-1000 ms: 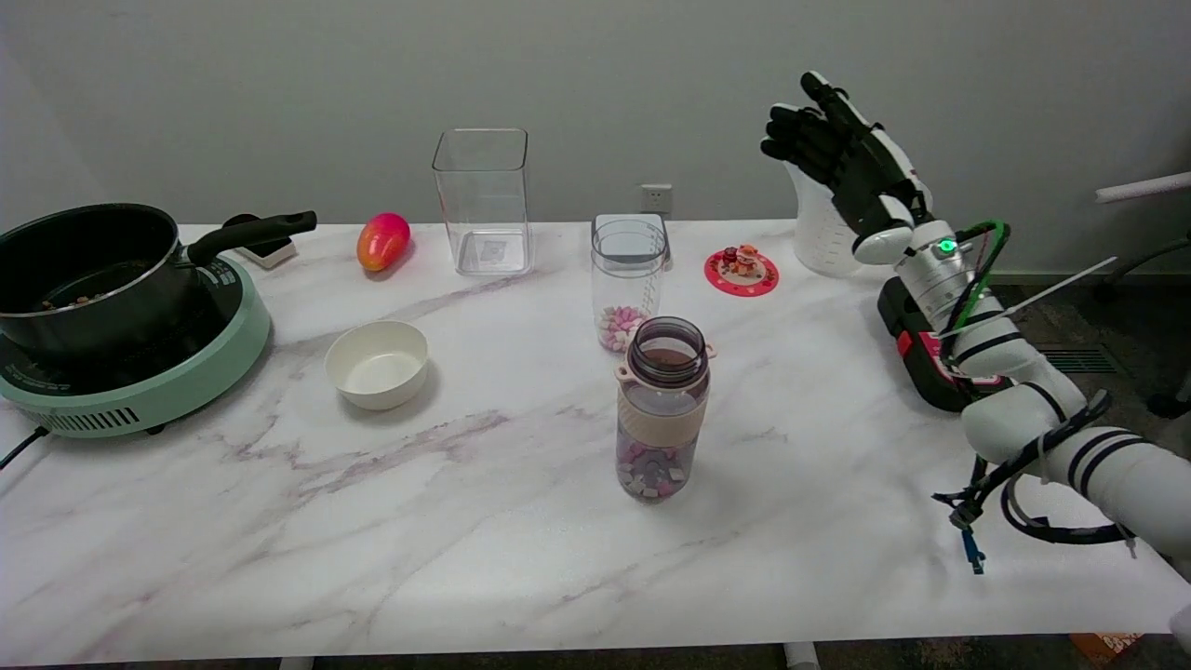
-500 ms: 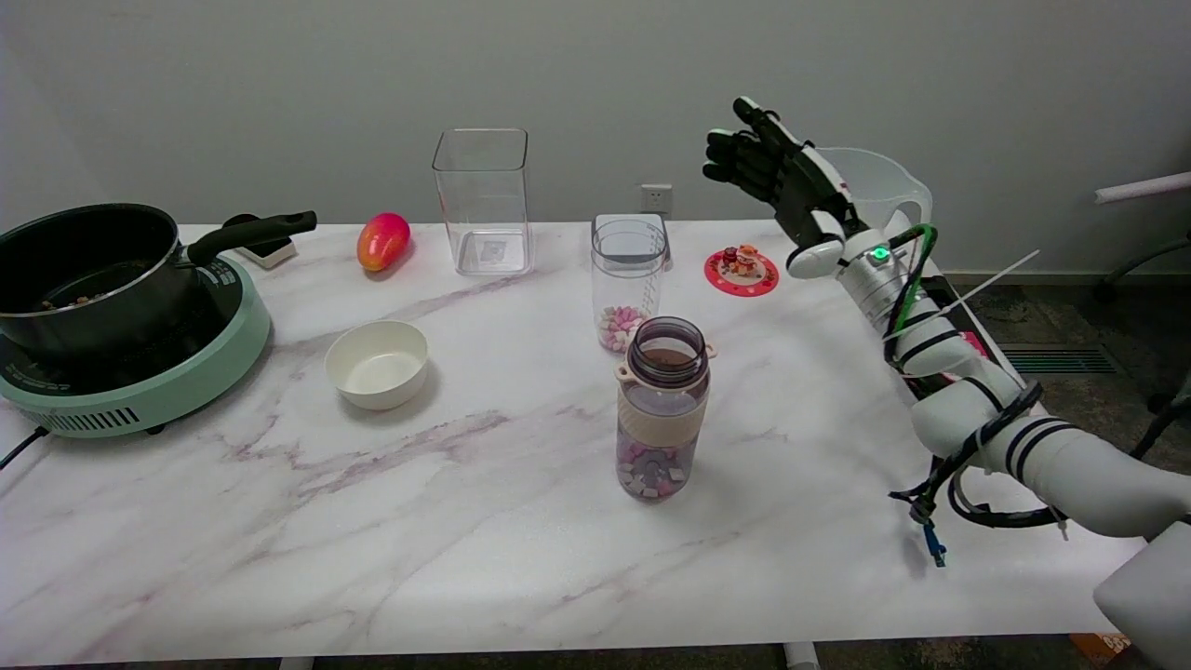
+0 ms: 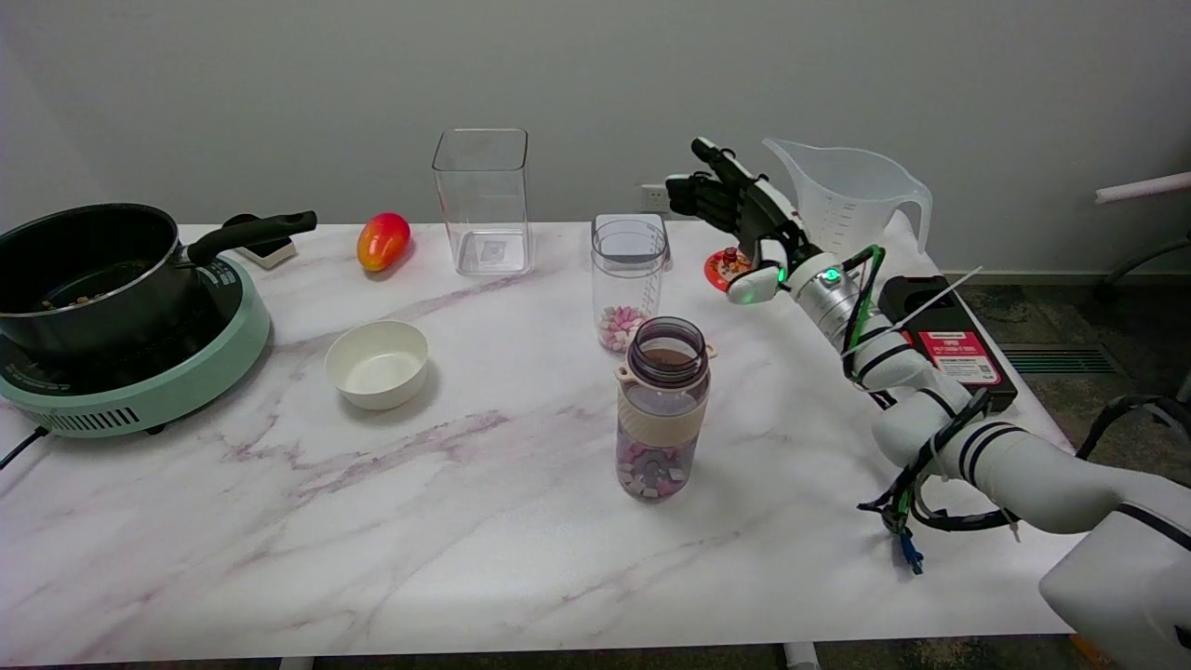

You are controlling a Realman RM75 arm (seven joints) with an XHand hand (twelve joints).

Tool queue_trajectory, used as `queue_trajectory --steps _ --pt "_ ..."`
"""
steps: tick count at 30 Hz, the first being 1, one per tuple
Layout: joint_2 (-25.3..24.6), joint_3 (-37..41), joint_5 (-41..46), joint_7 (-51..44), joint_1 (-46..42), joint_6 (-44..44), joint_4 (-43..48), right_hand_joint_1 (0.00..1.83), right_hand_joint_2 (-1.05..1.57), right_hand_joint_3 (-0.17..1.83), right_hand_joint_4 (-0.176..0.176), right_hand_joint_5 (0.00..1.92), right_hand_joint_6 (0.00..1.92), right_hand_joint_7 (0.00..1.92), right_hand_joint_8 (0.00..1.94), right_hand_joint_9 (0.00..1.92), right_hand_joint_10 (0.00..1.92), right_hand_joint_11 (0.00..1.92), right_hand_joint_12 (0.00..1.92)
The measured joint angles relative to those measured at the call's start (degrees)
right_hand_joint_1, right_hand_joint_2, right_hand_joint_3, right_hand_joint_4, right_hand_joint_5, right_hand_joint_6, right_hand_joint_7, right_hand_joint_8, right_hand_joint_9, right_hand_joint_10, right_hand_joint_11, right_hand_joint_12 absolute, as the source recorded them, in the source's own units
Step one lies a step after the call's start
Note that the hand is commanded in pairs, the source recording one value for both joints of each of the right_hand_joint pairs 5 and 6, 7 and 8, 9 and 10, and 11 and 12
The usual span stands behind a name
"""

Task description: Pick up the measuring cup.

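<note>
Plastic measuring cup looks empty and see-through, so we're guessing it's light and stiff but prob a bit slick on the smooth wall, w/ a handle on its far-right side and the spout on the side facing the hand. Best bet imo is the handle, or wrapping the body low down so it doesn't tip. Right hand is up in the air w/ fingers spread apart, holding nothing. Cup sits just to the right of the hand and slightly behind it, at the table's back edge, not touching as far as we can tell, tho the wrist overlaps its base so the gap's hard to judge.
</note>
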Motion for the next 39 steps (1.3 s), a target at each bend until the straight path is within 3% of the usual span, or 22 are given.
queue_trajectory --steps 9,39 --pt "-2.9 0.0 -0.4 -3.7 0.8 -1.2 -3.5 1.31 -0.84 1.01 0.000 0.18 0.18 0.65 0.65 0.52 0.52 0.55 0.55" --pt "-9.7 1.0 -1.1 -7.1 2.4 -5.6 -7.2 1.30 -0.89 1.07 0.000 0.17 0.17 0.63 0.63 0.47 0.47 0.54 0.54"
